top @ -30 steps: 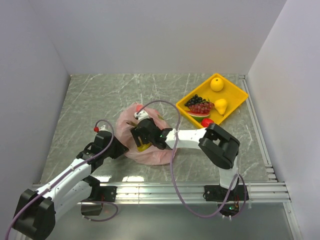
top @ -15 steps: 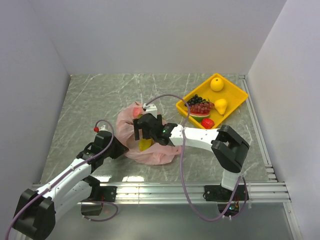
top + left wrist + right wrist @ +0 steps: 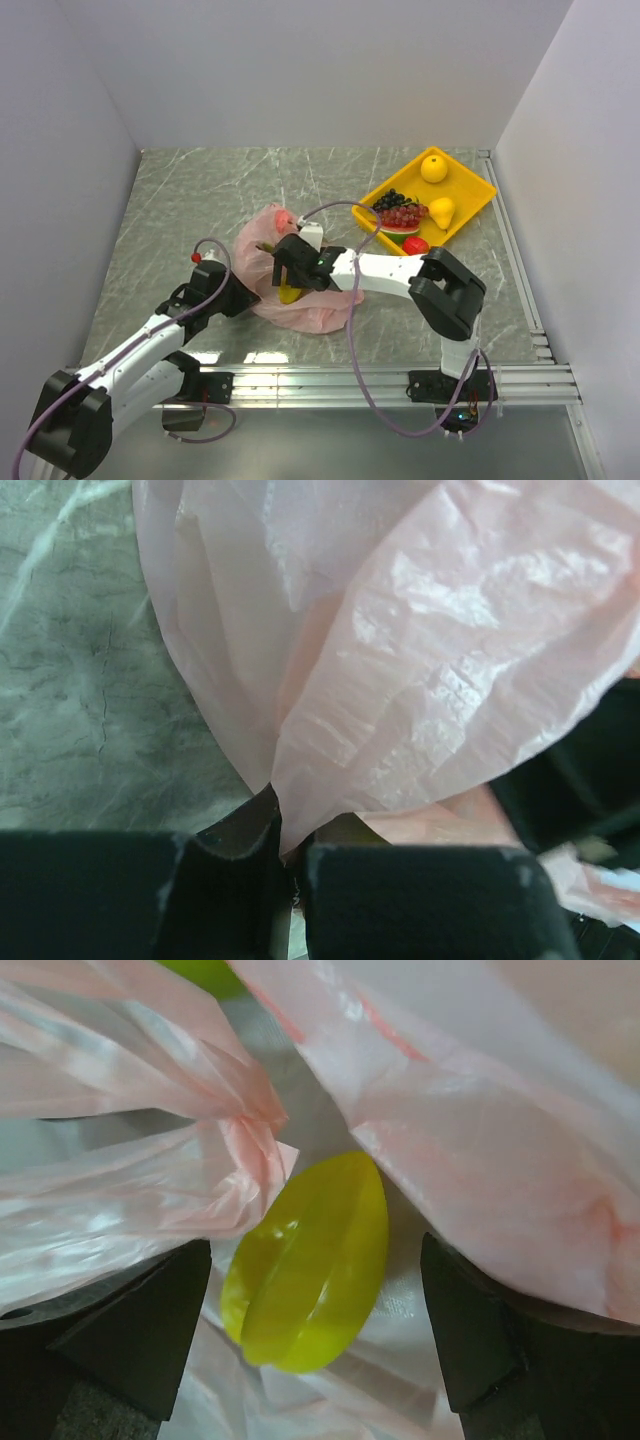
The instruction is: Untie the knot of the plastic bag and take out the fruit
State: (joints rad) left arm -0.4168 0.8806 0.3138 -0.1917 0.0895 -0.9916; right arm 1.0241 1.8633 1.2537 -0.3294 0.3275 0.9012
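Observation:
The pink plastic bag (image 3: 312, 305) lies crumpled at mid-table with its mouth open. My left gripper (image 3: 240, 297) is shut on the bag's left edge; in the left wrist view its jaws (image 3: 290, 848) pinch a fold of the pink plastic (image 3: 420, 680). My right gripper (image 3: 287, 272) reaches into the bag, open, with its fingers on either side of a yellow-green ribbed fruit (image 3: 310, 1260) and not touching it (image 3: 312, 1295). That fruit also shows in the top view (image 3: 289, 294). A bunched twist of plastic (image 3: 250, 1125) lies beside it; I cannot tell if it is the knot. A green fruit (image 3: 205, 972) shows behind.
The yellow tray (image 3: 482, 188) stands at the back right. It holds a round yellow citrus (image 3: 434, 167), a yellow pear (image 3: 442, 211), grape bunches (image 3: 398, 210), a watermelon slice and a small red fruit (image 3: 415, 245). Walls enclose the table on three sides.
My right gripper lifted and shifted toward the back right, then came back down and left into the bag over the yellow-green fruit. The left gripper stayed shut on the bag's edge.

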